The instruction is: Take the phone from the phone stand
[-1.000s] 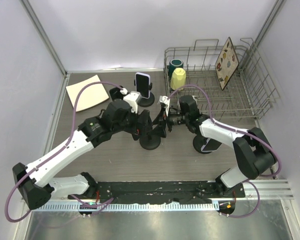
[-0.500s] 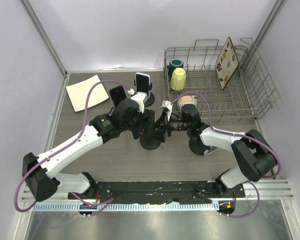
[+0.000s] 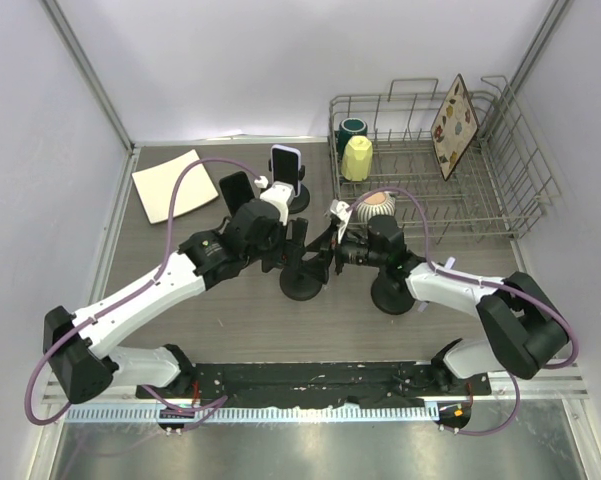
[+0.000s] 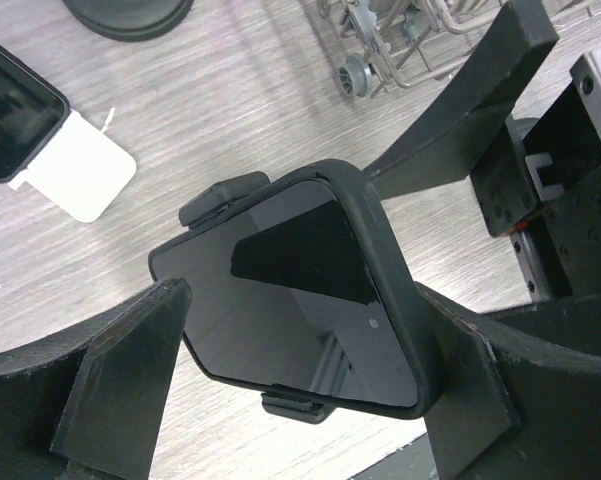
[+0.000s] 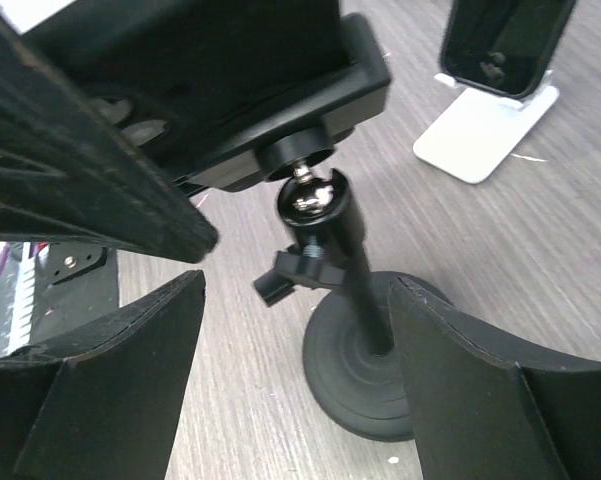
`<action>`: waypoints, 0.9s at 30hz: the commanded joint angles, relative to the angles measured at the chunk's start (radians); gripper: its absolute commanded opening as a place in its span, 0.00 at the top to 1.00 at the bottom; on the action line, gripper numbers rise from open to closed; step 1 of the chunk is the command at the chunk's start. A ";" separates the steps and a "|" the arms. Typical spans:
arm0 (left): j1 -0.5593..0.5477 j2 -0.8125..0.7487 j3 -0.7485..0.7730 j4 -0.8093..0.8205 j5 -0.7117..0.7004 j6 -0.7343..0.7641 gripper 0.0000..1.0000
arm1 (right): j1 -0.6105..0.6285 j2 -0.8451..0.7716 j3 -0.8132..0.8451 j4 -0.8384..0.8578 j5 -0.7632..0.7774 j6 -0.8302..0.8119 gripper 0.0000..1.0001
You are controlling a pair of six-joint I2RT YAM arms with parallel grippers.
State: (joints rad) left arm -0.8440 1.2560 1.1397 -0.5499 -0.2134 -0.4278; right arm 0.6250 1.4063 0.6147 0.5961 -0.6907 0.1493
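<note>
A black phone (image 4: 300,290) sits clamped in a black phone stand. The stand's round base (image 3: 302,287) is at the table's middle. My left gripper (image 4: 300,300) is open and straddles the phone. Its right finger (image 4: 460,380) rests against the phone's edge, and its left finger (image 4: 130,370) stands a hair off. In the top view the left gripper (image 3: 298,250) hides the phone. My right gripper (image 5: 295,290) is open and straddles the stand's stem (image 5: 355,290) below the ball joint (image 5: 310,195) without touching it. In the top view the right gripper (image 3: 330,252) is right of the stand.
A second phone (image 3: 286,163) stands on another black stand behind. A black phone on a white stand (image 4: 80,180) is at the back left. A beige board (image 3: 175,185) lies far left. A wire rack (image 3: 500,200) holds cups and a plate. Another round base (image 3: 392,295) lies under my right arm.
My left gripper has moved right and closed in around the phone. My right gripper has swung in low towards the stand's stem, uncovering a bowl at the rack's front.
</note>
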 commanded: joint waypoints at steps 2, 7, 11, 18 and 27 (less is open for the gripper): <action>-0.012 -0.041 0.014 0.018 -0.089 0.055 0.12 | 0.001 -0.046 0.059 -0.018 0.120 -0.028 0.19; -0.035 -0.024 0.037 -0.019 -0.148 0.090 0.17 | 0.002 -0.113 0.103 -0.152 0.177 -0.073 0.15; -0.066 0.003 0.061 -0.048 -0.214 0.115 0.19 | 0.002 -0.170 0.111 -0.212 0.227 -0.091 0.14; -0.128 0.060 0.114 -0.094 -0.356 0.149 0.24 | 0.002 -0.228 0.096 -0.259 0.286 -0.094 0.14; -0.213 0.092 0.161 -0.157 -0.500 0.155 0.41 | 0.007 -0.245 0.046 -0.214 0.326 -0.079 0.14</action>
State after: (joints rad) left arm -1.0466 1.3579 1.2583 -0.6842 -0.6250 -0.2779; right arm 0.6258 1.1843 0.6685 0.3355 -0.3927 0.0738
